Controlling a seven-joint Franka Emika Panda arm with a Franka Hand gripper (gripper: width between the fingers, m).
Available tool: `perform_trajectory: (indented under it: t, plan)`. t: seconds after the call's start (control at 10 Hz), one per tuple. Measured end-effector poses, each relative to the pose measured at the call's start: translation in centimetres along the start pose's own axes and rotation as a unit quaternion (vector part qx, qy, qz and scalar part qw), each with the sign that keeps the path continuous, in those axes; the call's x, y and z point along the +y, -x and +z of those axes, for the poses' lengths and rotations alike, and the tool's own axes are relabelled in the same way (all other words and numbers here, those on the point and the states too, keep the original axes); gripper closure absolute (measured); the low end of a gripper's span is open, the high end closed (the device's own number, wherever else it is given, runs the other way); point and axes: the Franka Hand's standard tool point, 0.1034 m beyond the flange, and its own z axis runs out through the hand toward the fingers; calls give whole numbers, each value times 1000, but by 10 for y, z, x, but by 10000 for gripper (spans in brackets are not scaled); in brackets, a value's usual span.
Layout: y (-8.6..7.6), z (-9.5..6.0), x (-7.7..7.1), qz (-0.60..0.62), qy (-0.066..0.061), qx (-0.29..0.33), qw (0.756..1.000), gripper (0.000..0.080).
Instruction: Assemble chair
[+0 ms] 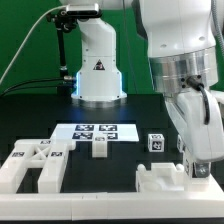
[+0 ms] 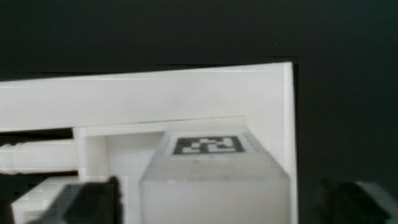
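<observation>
Straddling the chair piece [image 1: 160, 181], hand [image 1: 197, 167] spread; its long axis upright.

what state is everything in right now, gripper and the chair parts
gripper, open, fingers either side of a chair piece
chair piece, standing in the corner of the white frame, not gripped
small cube, standing free on the table
pieces on the exterior view's left, lying untouched
marker board, flat on the table
</observation>
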Motion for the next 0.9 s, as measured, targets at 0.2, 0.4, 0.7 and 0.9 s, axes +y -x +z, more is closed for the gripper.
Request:
perform_trajectory:
  t: [0.2, 0.4, 0.7, 0.9]
  plan:
    - [-8, -10, -1, -54, 1, -1, 999, 174]
    - [-33, -44, -1, -104, -12, 1, 994, 151]
    - [-35, -47, 0, -106, -12, 1, 994, 150]
    - [-36, -47, 0, -106, -12, 1, 994, 150]
